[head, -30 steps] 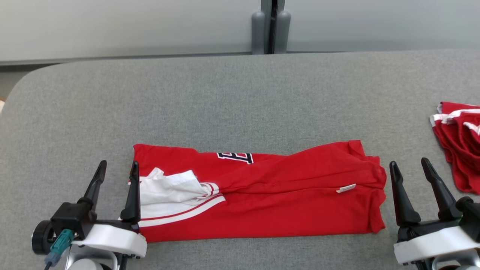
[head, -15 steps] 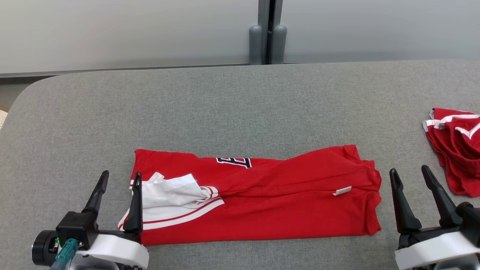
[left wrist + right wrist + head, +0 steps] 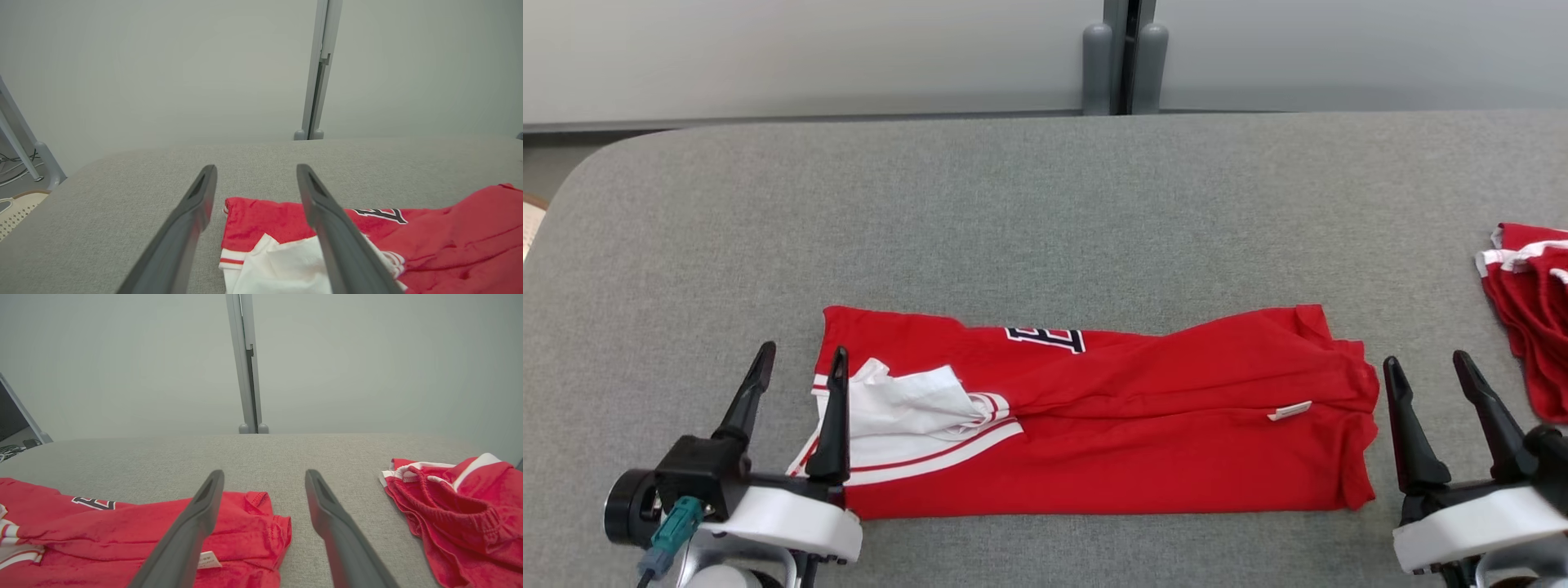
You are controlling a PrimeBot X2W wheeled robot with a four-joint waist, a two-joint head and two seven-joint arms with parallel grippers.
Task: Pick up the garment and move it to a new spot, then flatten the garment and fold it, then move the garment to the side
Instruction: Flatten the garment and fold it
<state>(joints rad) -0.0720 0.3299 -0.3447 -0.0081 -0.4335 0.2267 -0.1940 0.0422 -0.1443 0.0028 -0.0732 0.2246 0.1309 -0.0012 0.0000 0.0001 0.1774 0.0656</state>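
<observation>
Currently the folded red jersey [image 3: 1143, 441] lies flat at six o'clock on the grey table [image 3: 1045, 204]. The left gripper [image 3: 802, 349] at its nine o'clock end and the right gripper [image 3: 1426, 358] at its three o'clock end both gape wide, empty. Red shorts [image 3: 1531, 310] lie further toward three o'clock.

Left pincer [image 3: 804, 349] and right pincer [image 3: 1425, 358], both spread wide, empty.

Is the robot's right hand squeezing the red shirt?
No, the right gripper stands open beside the red shirt, with bare grey table showing between its fingers.
</observation>
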